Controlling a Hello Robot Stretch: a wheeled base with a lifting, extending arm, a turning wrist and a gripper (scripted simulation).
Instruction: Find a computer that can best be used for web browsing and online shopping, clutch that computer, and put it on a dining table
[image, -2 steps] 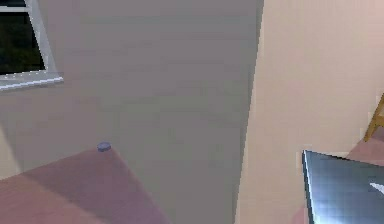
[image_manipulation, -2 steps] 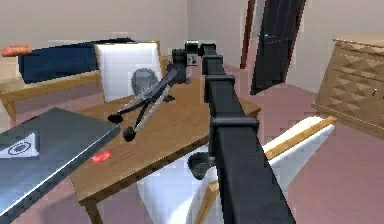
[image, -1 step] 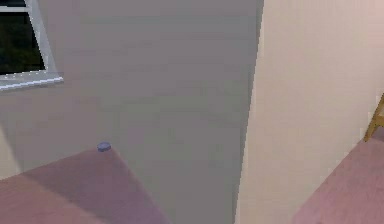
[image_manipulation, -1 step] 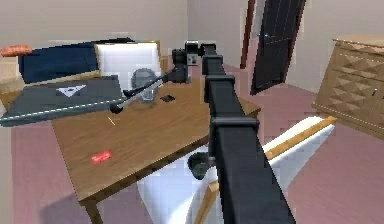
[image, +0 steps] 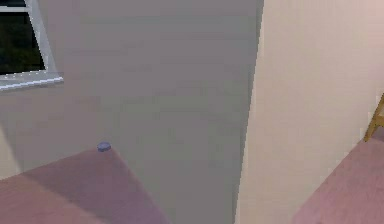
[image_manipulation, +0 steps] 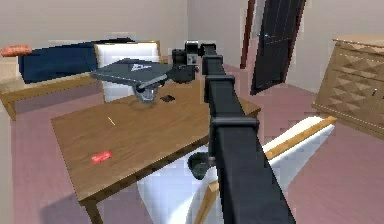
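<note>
Forward view: boxed in by a wall corner, grey face across the middle, cream face right, close up. Window upper left. Small grey blob at the wall's foot, lower left. Open reddish floor at the lower left and lower right corners. Arm side view: arm up from the bottom edge to upper middle, gripper at its far end. Dark grey laptop right at the fingers, upper middle-left, over the far part of the wooden dining table. It's clear of the tabletop, so held. White chair tight against the table's far edge, another white chair at the near edge, bottom middle. Small red thing near the table's near-left edge. Bed with dark blue cover upper left, dark door upper right, wooden dresser at right edge. Open floor between table corner and dresser.
</note>
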